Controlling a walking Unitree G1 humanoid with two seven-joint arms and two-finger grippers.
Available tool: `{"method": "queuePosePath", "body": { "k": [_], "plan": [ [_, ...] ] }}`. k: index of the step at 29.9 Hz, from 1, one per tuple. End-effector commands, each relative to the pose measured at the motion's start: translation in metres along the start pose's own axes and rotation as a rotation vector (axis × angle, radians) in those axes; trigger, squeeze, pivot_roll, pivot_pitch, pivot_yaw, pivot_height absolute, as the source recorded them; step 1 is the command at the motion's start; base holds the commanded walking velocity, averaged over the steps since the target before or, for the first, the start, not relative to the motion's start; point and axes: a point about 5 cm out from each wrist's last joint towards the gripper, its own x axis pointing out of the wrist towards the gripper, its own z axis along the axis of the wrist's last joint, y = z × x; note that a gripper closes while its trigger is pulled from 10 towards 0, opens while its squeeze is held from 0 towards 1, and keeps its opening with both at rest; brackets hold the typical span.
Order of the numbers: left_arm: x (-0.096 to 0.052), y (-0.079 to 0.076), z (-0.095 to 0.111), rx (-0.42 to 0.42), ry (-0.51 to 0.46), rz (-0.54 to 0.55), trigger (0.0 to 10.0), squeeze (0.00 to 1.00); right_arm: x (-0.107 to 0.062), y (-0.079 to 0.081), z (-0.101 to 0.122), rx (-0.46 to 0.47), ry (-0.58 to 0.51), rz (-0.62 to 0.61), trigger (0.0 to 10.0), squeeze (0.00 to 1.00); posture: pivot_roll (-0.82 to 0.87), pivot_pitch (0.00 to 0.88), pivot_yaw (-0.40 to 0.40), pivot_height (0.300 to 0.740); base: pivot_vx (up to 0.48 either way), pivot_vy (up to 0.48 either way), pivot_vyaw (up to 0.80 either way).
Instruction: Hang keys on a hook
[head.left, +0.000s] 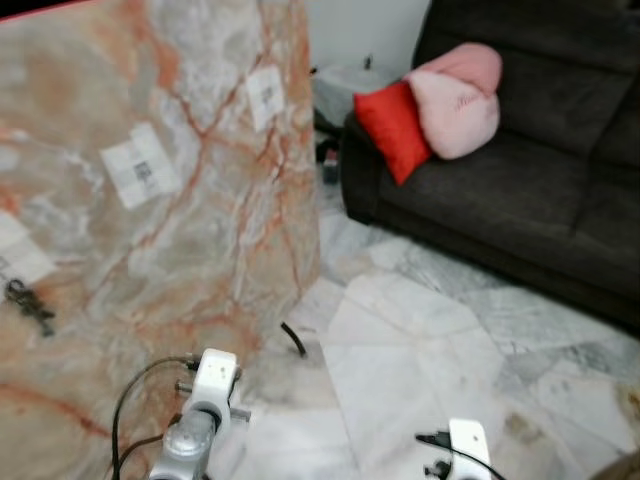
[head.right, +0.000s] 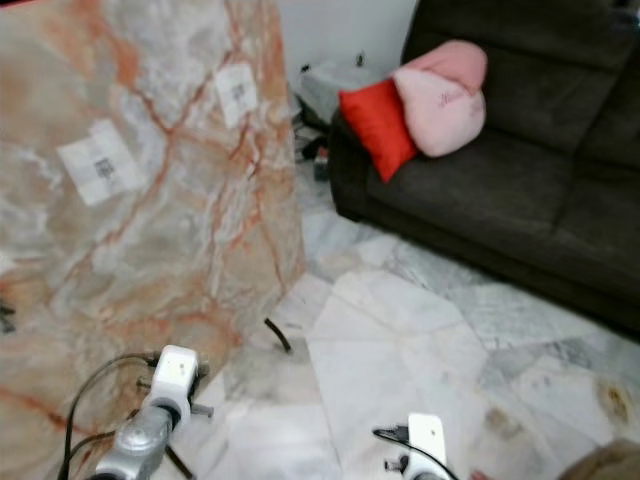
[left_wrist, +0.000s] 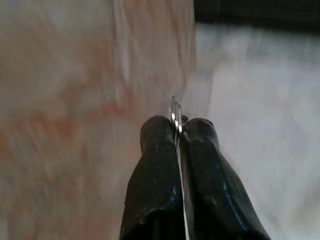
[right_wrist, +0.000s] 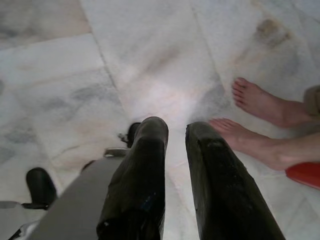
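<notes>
Currently the left claw (left_wrist: 177, 122) is pressed together on a thin flat metal piece, which I take to be the keys (left_wrist: 174, 107); the blade stands edge-on between the two pads and sticks out just past the tips, its long axis in line with the fingers. From the head camera, the left arm (head.left: 200, 415) sits low on my left, over the near edge of a large orange-veined marble surface (head.left: 200, 200) that carries several white paper tags (head.left: 140, 172). A small dark cluster (head.left: 30, 305) lies against that surface at its far left edge; it may be the hook or its fitting, but it is too small and blurred to confirm. If it is the target, it lies ahead and to the left of the left claw, well apart from it, so the left arm is both the loaded arm and the nearer one. A short dark curved piece (head.left: 293, 338) shows at the foot of the marble corner; I cannot tell what it is. The right claw (right_wrist: 175, 127) hangs idle over the pale marble floor (right_wrist: 150, 55), fingers slightly apart with nothing between them; a person's bare feet (right_wrist: 252, 117) stand close by on that floor. A dark sofa (head.left: 530, 170) with a red cushion (head.left: 392, 128) and a pink cushion (head.left: 455, 95) stands to the right, clear of the work. My judgement: the keys are secured, and the next requirement is to locate the hook positively before reaching.
</notes>
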Motion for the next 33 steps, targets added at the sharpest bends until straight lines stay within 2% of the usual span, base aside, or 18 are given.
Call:
{"method": "queuePosePath", "body": {
  "k": [1,6,7,14,20,25,29,33],
  "plan": [
    [-0.002,0.001,0.008,-0.007,-0.06,-0.001,10.0,0.0,0.0,0.004,0.004,0.005,-0.016,0.007,10.0,0.0,-0.04,0.0,-0.024,0.74,0.0,0.0,0.0],
    [-0.006,0.001,0.024,-0.036,-0.172,0.031,10.0,0.0,0.0,0.003,0.004,0.005,-0.023,0.004,10.0,0.0,-0.05,0.0,-0.025,0.74,0.0,0.0,0.0],
    [-0.012,0.0,0.03,-0.063,-0.209,0.035,10.0,0.0,0.0,0.003,0.005,0.006,-0.029,0.004,10.0,0.0,-0.05,0.0,-0.028,0.74,0.0,0.0,0.0],
    [-0.029,0.006,0.043,-0.114,-0.271,0.065,10.0,0.0,0.0,0.001,0.005,0.006,-0.039,0.0,10.0,0.0,-0.04,0.0,-0.037,0.74,0.0,0.0,0.0],
    [-0.026,0.015,0.057,-0.151,-0.313,0.112,10.0,0.0,0.0,0.002,0.006,-0.003,-0.047,0.014,10.0,0.0,-0.05,0.0,-0.033,0.74,0.0,0.0,0.0],
    [-0.024,0.015,0.066,-0.168,-0.325,0.098,10.0,0.0,0.0,0.002,0.007,-0.028,-0.061,0.006,10.0,0.0,-0.05,0.0,-0.028,0.74,0.0,0.0,0.16],
    [-0.024,0.015,0.07,-0.17,-0.32,0.094,10.0,0.0,0.0,0.002,0.006,-0.018,-0.058,0.008,10.0,0.0,-0.05,0.0,-0.025,0.74,0.0,0.0,0.8],
    [-0.023,0.016,0.073,-0.173,-0.327,0.094,10.0,0.0,0.0,0.003,0.005,0.001,-0.053,0.015,10.0,0.0,-0.05,0.0,-0.025,0.74,0.0,0.0,0.0]
  ]
}}
